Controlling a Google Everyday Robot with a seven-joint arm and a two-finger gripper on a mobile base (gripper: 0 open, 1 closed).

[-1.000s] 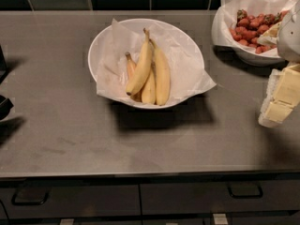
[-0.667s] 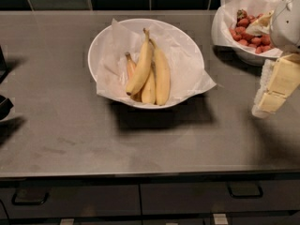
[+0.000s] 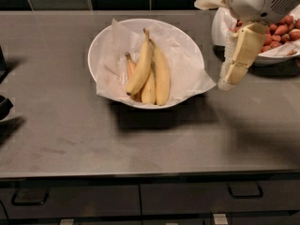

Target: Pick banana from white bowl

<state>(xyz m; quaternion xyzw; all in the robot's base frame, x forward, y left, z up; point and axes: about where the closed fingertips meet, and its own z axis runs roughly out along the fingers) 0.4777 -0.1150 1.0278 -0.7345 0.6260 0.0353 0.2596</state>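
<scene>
The white bowl (image 3: 101, 41), lined with crinkled white paper, stands on the grey counter at the middle back. Several bananas lie in it. The curved pale-yellow banana (image 3: 142, 67) lies on top, its dark stem pointing to the back. A straighter yellow banana (image 3: 162, 76) lies to its right and a shorter orange-tinged one (image 3: 130, 65) to its left. My gripper (image 3: 214, 45) hangs above the bowl's right rim, open and empty, with one cream finger (image 3: 239, 55) pointing down and the other at the top edge. It touches no banana.
A paper-lined bowl of red strawberries (image 3: 281, 29) stands at the back right, partly behind the gripper's body. Dark objects (image 3: 3, 104) sit at the counter's left edge. A dark tiled wall runs behind. Drawers with handles (image 3: 243, 191) are below the front edge.
The gripper has moved left and up from the counter's right edge toward the bowl's right rim. The bowl and bananas have not moved.
</scene>
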